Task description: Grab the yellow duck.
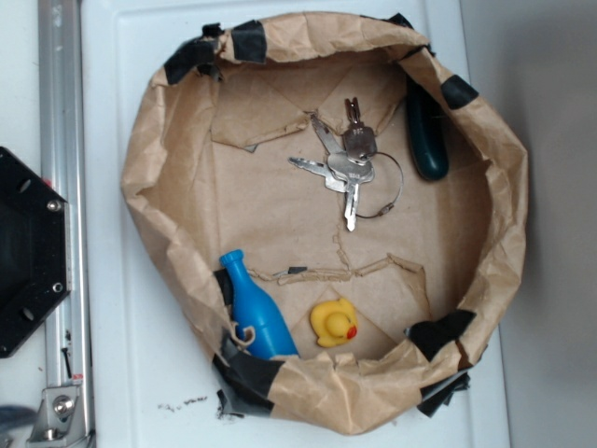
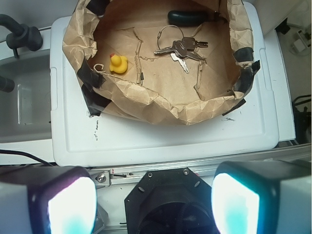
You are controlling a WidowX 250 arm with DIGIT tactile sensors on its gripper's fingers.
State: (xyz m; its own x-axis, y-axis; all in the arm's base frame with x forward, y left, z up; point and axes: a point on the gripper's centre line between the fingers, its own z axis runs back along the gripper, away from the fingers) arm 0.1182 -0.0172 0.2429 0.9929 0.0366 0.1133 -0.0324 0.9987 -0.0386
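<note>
Fingers of the gripper [image 2: 153, 204] stand wide apart with nothing between them, and the yellow duck [image 2: 118, 63] sits far ahead and off to the left, inside the paper bowl [image 2: 161, 105] near its wall.

Paper basin [image 1: 159, 168] on white lid [image 1: 140, 392]

The gripper [image 2: 153, 204] has its jaws spread wide, its two pale fingertips [image 2: 70, 207] at the wrist view's near corners.
</note>
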